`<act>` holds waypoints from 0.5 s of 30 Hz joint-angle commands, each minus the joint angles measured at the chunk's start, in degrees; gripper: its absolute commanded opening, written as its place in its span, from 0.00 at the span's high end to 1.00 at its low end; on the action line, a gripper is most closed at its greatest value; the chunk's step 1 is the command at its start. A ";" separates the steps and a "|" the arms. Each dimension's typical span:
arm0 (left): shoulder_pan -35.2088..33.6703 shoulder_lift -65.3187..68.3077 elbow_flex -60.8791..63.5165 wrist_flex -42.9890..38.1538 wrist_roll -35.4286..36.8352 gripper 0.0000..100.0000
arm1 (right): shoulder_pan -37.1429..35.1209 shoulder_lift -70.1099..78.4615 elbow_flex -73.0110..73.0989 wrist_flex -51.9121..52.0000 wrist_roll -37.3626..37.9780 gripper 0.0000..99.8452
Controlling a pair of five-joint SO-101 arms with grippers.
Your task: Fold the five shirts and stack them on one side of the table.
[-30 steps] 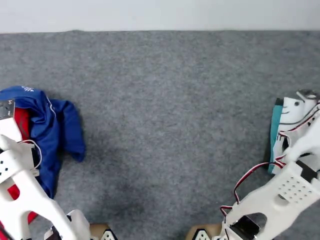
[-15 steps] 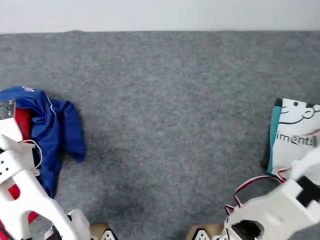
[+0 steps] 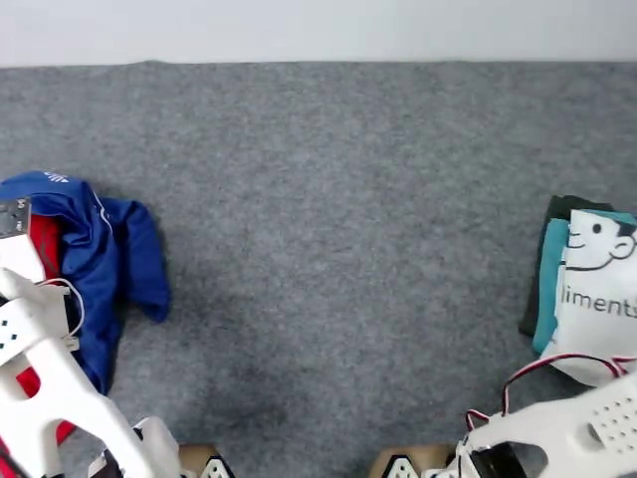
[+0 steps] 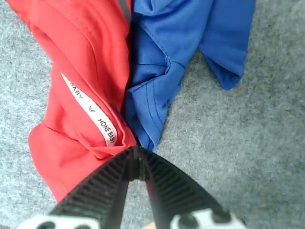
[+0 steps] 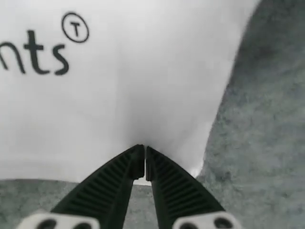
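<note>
A crumpled blue shirt (image 3: 114,254) lies at the table's left side, with a red shirt (image 3: 42,244) beside it under the left arm (image 3: 40,368). In the left wrist view my left gripper (image 4: 138,151) is shut, holding nothing, above where the red shirt (image 4: 71,71) meets the blue shirt (image 4: 176,43). At the right edge a folded white printed shirt (image 3: 602,299) tops a teal shirt (image 3: 548,284) and a dark shirt (image 3: 537,289). My right gripper (image 5: 144,151) is shut on the near edge of the white shirt (image 5: 119,81), which puckers at the tips.
Grey felt (image 3: 338,219) covers the table, with a wide bare stretch between the two shirt groups. A pale wall (image 3: 318,30) runs along the far edge. The right arm (image 3: 582,433) lies low at the near right corner.
The right arm has drawn back toward the near edge, uncovering the stack. The white shirt slid with it, exposing the teal and dark shirts beneath. The left arm has not moved.
</note>
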 commanded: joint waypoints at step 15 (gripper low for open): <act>0.26 -1.58 -0.13 0.18 -0.18 1.00 | -13.41 -5.23 -7.74 -21.76 -1.67 0.99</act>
